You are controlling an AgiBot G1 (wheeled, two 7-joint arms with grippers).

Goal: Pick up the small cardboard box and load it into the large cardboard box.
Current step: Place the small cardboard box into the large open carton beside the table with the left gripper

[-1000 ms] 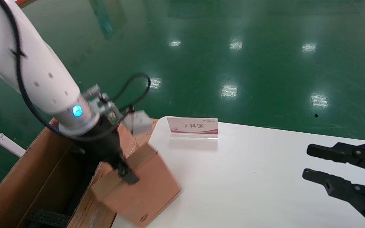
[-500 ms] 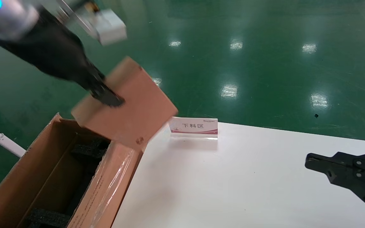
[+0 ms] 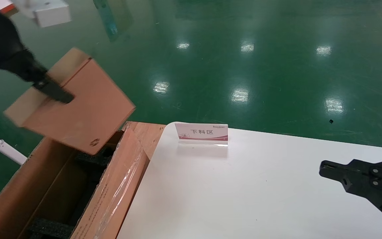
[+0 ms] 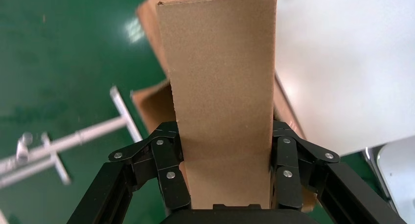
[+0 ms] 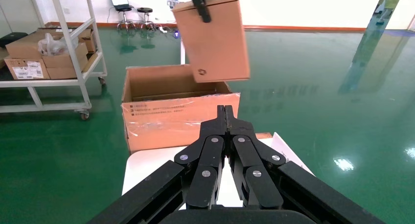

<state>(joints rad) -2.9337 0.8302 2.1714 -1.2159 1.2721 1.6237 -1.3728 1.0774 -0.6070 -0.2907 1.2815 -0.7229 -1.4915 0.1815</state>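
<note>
clamped between the left jaws point(image 4: 222, 172), small cardboard box point(image 3: 78, 109) hangs tilted.

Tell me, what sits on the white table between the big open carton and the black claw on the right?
Only a small sign, near the large cardboard box; toward the right gripper the table is bare, per head view.

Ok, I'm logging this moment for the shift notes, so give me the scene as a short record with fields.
left claw: shut on the small cardboard box, held tilted in the air
small cardboard box position: above the open large cardboard box, not yet inside
right claw: shut, holding nothing, parked over the white table
table sign: upright at the table's far edge
</note>
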